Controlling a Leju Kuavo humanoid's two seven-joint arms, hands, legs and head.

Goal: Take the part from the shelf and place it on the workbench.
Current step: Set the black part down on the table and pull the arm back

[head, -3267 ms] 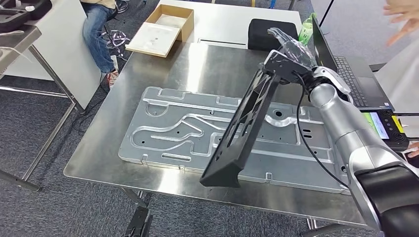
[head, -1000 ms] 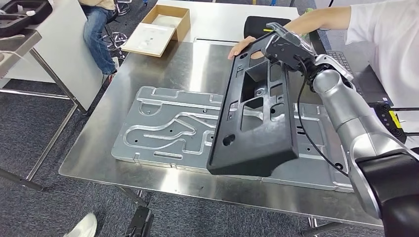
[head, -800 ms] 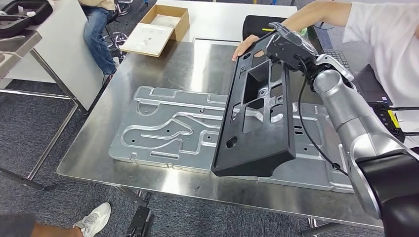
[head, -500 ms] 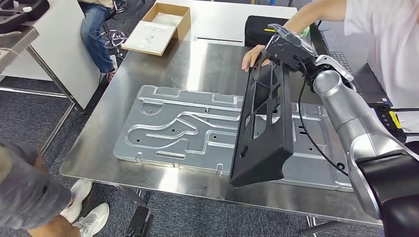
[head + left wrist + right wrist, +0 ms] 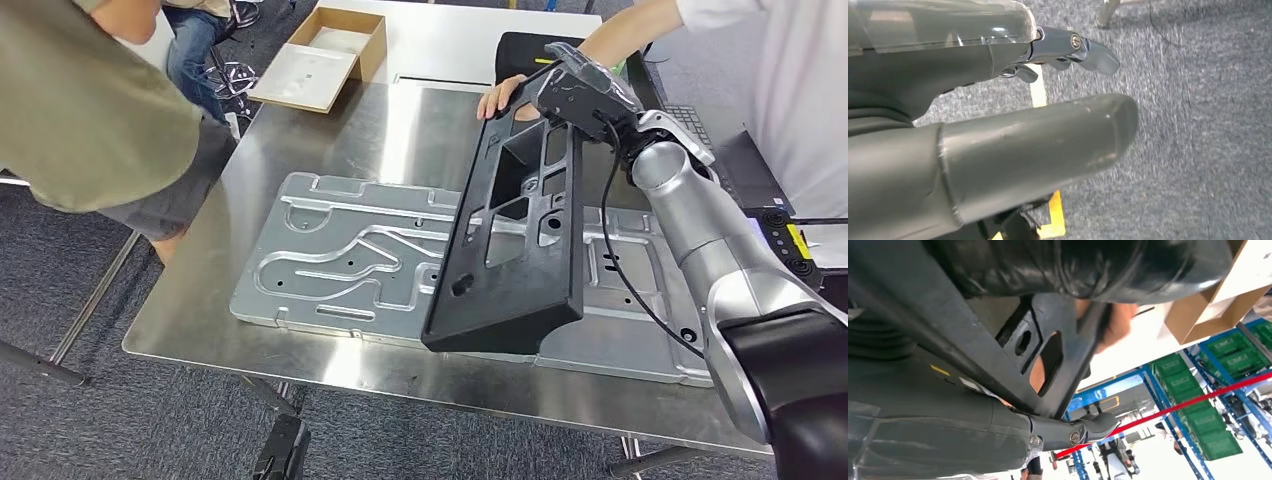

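One black part (image 5: 520, 235) gripped at its top end by the right robot hand (image 5: 578, 92), tilted upright over the tabletop (image 5: 300, 130).
Its lower edge is seen over one stamped metal panel (image 5: 340, 262), near the tabletop's front edge; contact cannot be told. One person's hand (image 5: 502, 95) is placed on the part's top corner. Left robot hand (image 5: 998, 125) is seen above carpet, fingers apart, nothing held. No writing is readable.
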